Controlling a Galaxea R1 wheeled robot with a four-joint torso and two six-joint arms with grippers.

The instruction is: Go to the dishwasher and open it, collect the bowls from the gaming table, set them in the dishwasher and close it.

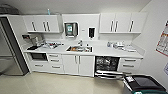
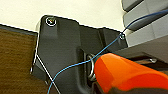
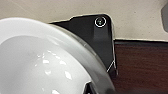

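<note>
The dishwasher stands open under the white counter, right of the sink; its dark inside shows wire racks, and its door is folded down towards the floor. An orange bowl sits close in the left wrist view, with my left gripper shut on its edge above the robot's dark base. A white bowl looms large in the right wrist view, and my right gripper grips its rim. The gaming table is out of view.
A steel fridge stands at the left end of the kitchenette, a sink in the middle of the counter. A black bin stands near the dishwasher door at the lower right. Pale tiled floor lies ahead.
</note>
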